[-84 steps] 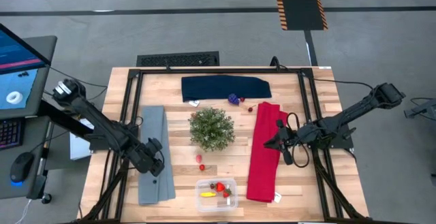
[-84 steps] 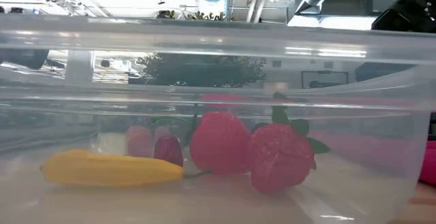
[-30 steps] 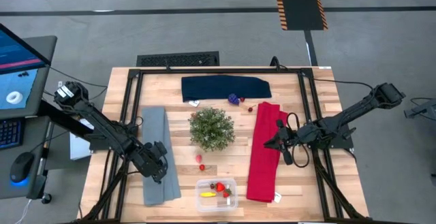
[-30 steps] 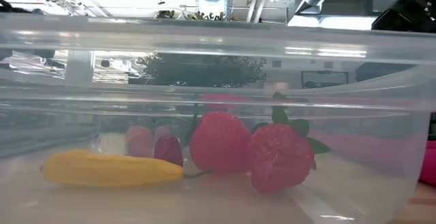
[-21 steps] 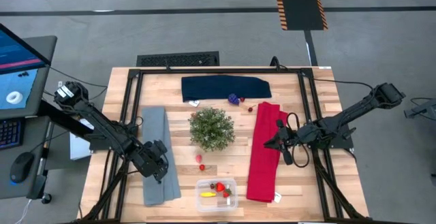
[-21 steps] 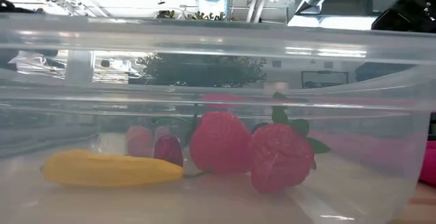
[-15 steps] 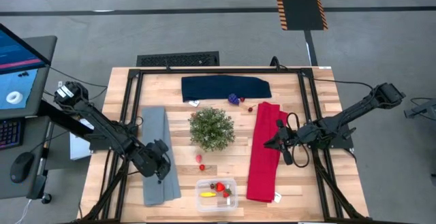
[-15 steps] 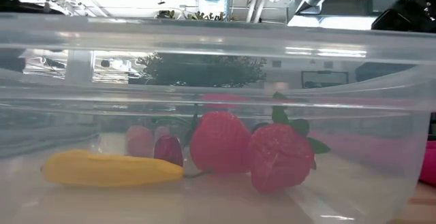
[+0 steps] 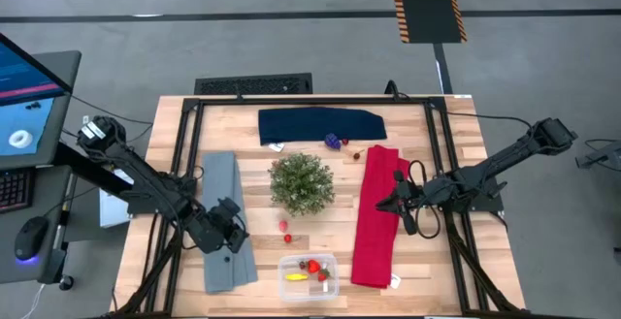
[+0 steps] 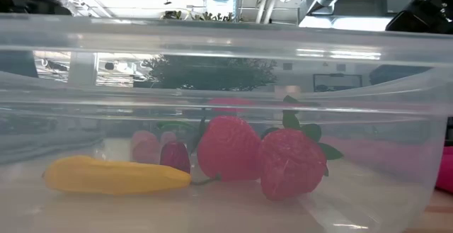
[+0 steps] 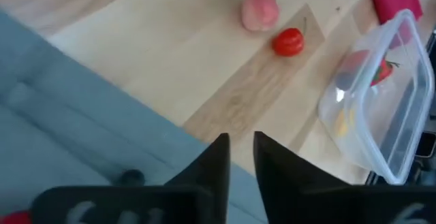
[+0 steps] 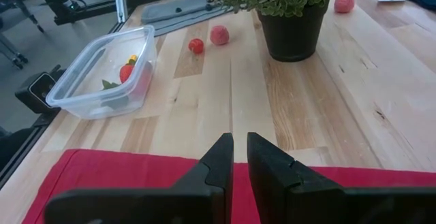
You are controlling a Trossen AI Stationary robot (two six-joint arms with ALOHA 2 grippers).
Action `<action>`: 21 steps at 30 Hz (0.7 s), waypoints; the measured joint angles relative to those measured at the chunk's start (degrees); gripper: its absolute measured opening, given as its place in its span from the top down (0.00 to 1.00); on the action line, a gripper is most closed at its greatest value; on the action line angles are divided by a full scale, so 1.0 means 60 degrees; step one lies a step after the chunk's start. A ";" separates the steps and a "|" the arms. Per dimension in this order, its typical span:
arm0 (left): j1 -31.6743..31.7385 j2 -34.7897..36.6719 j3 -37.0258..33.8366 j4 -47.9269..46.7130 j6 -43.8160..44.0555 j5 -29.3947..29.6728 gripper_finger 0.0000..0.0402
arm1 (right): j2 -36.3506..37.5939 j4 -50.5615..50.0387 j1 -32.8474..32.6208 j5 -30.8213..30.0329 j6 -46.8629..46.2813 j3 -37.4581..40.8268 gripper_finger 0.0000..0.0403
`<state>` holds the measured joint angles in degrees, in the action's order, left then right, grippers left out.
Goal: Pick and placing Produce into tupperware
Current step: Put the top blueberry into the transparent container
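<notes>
Hovering over grey cloth [image 9: 221, 224], left pincer [image 9: 233, 237] sits beside tupperware [image 9: 309, 276].

Even, bright overhead lighting, shadows soft and short. Low view shoots through the clear rectangular plastic container [image 10: 226, 63], whose wall smears and hazes everything, with white glare streaks. Left wrist view blurred, its dark fingers [image 11: 214, 166] out of focus.

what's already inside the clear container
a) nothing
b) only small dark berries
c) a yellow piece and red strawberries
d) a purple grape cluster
c: the low view, looking through the tupperware wall, shows a yellow piece lying beside red strawberries.
</notes>
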<state>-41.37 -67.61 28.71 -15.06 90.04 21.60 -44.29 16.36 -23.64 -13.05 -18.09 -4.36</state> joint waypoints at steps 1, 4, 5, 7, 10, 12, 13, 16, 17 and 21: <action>-0.0035 0.0000 0.0000 -0.0082 0.0127 0.0033 0.82 | 0.0000 -0.0009 0.0000 0.0003 -0.0030 0.0000 0.84; -0.0153 -0.0007 -0.0004 -0.0380 0.0526 0.0001 0.74 | 0.0000 -0.0015 0.0000 0.0013 -0.0068 0.0000 0.84; -0.0195 -0.0008 -0.0004 -0.0398 0.0566 0.0008 0.71 | 0.0000 -0.0018 0.0000 0.0016 -0.0068 0.0000 0.84; -0.0267 -0.0105 0.0000 -0.0481 0.0927 0.0009 0.69 | 0.0000 -0.0018 0.0000 0.0016 -0.0098 0.0000 0.84; -0.0377 -0.0368 0.0035 -0.0592 0.1089 -0.0229 0.68 | 0.0000 -0.0024 0.0000 0.0013 -0.0243 0.0000 0.84; -0.0462 -0.0696 0.0316 -0.1041 0.1162 -0.0550 0.69 | 0.0000 -0.0087 -0.0004 0.0016 -0.0254 0.0000 0.84; -0.0498 -0.0846 0.0508 -0.1417 0.1204 -0.0587 0.69 | 0.0000 -0.0087 -0.0004 0.0020 -0.0260 0.0000 0.84; -0.0508 -0.1333 0.1395 -0.2880 0.1220 -0.0594 0.72 | 0.0000 -0.0087 -0.0004 0.0020 -0.0261 -0.0001 0.84; -0.0509 -0.1497 0.1712 -0.3469 0.1255 -0.0610 0.72 | 0.0000 -0.0080 -0.0004 0.0020 -0.0261 0.0000 0.84; -0.0520 -0.2151 0.2651 -0.4390 0.0845 -0.0444 0.73 | 0.0000 -0.0084 -0.0004 0.0016 -0.0258 -0.0001 0.84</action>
<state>-44.49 -80.52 44.62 -41.40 95.11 18.94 -44.29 15.86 -23.66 -12.95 -19.64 -4.36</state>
